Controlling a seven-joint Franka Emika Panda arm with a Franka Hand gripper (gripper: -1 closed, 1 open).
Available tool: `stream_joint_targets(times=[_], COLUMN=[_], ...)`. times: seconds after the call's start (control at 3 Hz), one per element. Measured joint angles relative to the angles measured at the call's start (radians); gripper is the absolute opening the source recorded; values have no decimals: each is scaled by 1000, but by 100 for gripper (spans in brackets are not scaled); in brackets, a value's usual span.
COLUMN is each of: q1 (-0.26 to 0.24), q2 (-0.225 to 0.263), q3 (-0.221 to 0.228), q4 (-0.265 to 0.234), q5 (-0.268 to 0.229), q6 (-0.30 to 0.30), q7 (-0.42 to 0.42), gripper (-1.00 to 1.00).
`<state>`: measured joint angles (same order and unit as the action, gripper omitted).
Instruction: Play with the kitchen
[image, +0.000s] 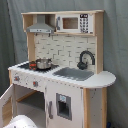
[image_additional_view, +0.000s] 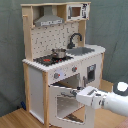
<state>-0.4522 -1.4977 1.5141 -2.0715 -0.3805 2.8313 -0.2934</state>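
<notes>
kitchen (image_additional_view: 37, 80): white with light wood
faucet (image: 86, 58): black
sink (image: 74, 74): grey
hood (image: 41, 26): grey
pot (image: 43, 63): silver
backsplash (image: 65, 50): white brick pattern
arm (image_additional_view: 107, 100): white
backdrop (image_additional_view: 112, 30): grey-green

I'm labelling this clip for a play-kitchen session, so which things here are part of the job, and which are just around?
Part of the job:
- the kitchen
- its oven door, swung open
- the pincer at the door's top edge
- pot on the stove
- faucet
- sink

Just around:
- grey curtain behind
- wooden floor
</notes>
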Motion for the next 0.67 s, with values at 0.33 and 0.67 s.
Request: stream_joint_targets(times=[0.33, 0.67], q1=[-1, 3], q2=[0, 0], q3=[-19, -19], q4=[-71, -123], q5=[0, 0], q6=[76, 145], q7=[2, 62], gripper=[100, 100])
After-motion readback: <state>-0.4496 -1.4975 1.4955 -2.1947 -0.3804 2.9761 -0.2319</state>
